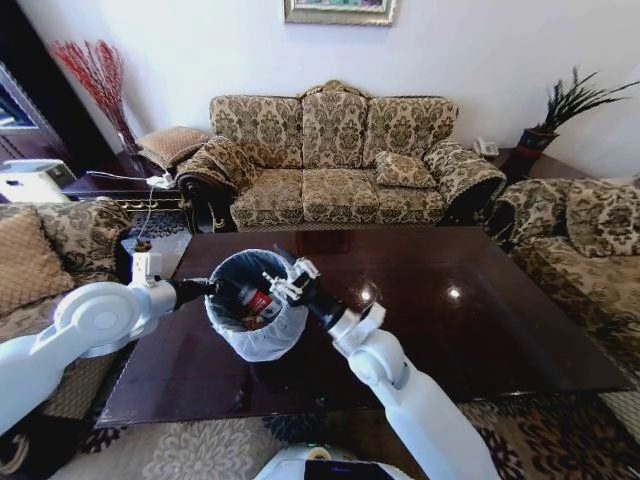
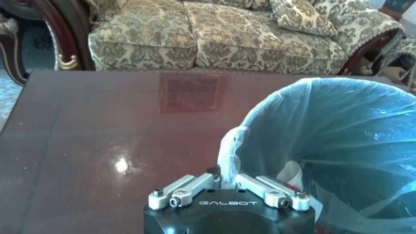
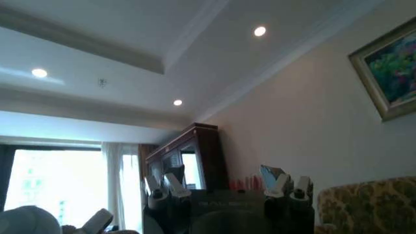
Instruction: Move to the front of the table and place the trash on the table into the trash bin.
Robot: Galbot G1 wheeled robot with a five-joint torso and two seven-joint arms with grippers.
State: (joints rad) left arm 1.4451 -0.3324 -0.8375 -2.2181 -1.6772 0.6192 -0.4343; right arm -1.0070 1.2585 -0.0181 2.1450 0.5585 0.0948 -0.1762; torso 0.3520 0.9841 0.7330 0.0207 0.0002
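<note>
The left gripper (image 1: 208, 287) clamps the rim of the small round dark wastebasket lined with a pale bluish-white plastic bag (image 1: 262, 335), holding it above the near left part of the glossy dark reddish-brown wooden table (image 1: 480, 320). In the left wrist view the fingers (image 2: 224, 181) pinch the bag's folded edge (image 2: 229, 146). The right gripper (image 1: 283, 286) sits over the bin mouth, jaws spread apart and released. A small clear plastic bottle with a red label (image 1: 256, 301) lies inside the bin, just beside the right gripper.
</note>
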